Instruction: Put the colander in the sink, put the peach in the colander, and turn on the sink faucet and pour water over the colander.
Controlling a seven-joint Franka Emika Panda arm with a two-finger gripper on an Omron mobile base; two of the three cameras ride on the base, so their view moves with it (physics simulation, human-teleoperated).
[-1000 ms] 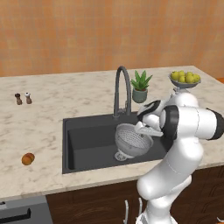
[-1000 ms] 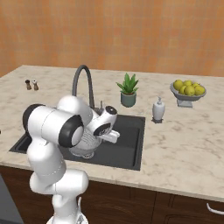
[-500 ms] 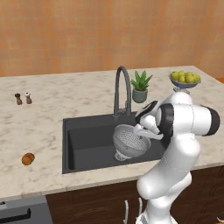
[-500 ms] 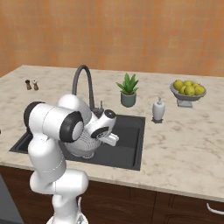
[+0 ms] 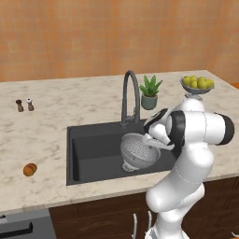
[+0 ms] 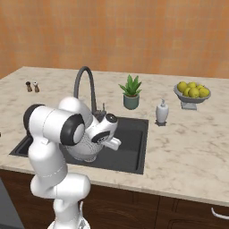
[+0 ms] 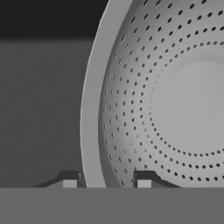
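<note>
The colander, a round silvery perforated bowl, was tilted inside the sink, at the middle of the basin, with its open side turned toward the right. In the hand view its rim passed between the two jaws. The sink was a large dark grey rectangular basin set in the marble tabletop. The sink faucet, a dark gooseneck tap, stood behind the basin. The peach, small and orange, lay on the tabletop left of the sink, well apart from the colander.

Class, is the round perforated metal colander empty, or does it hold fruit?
Empty. The colander's perforated inside is bare in the hand view; the small orange peach lies on the counter.
</note>
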